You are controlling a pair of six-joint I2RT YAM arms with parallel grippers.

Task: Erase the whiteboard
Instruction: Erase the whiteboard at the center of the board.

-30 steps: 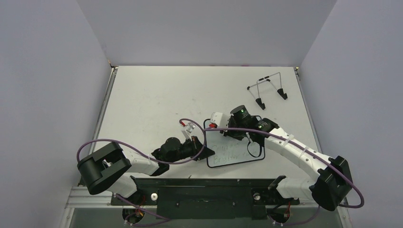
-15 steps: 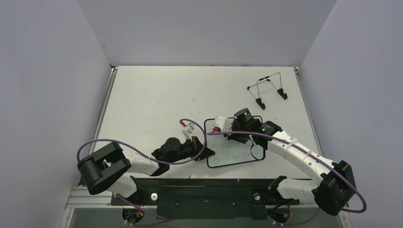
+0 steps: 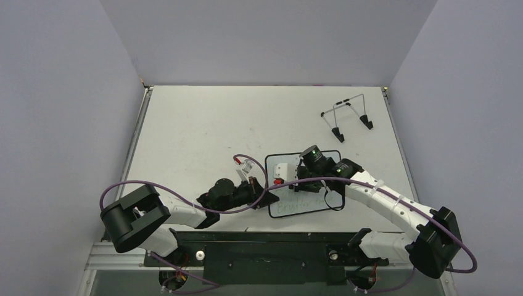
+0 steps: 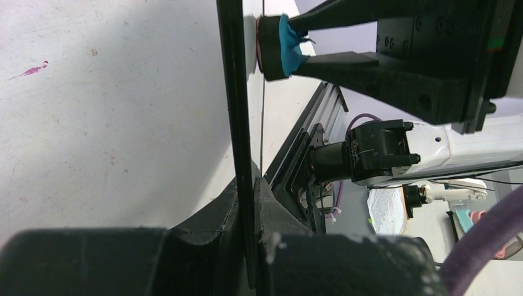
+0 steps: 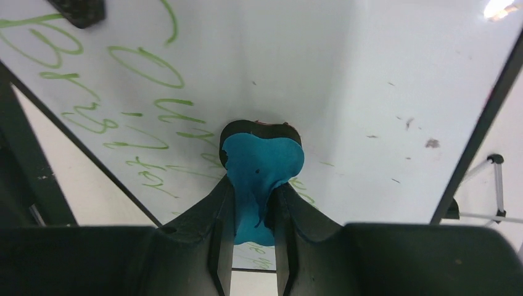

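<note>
My left pincer (image 4: 250, 185) clamps the left rim of the whiteboard (image 3: 302, 205) so, I reckon, it can't shift while held up above the tabletop (image 3: 203, 129) just ahead of the bases. My right pincer (image 5: 253, 188) grips the blue eraser (image 5: 262, 161), pressed onto the green writing (image 5: 142, 68).

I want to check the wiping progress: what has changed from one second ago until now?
The right gripper, shut on the blue eraser, slid across the whiteboard from its far edge toward the near side. Nothing was taken hold of or let go. The left gripper stays clamped on the board's left edge, and the wire stand has not moved.
</note>
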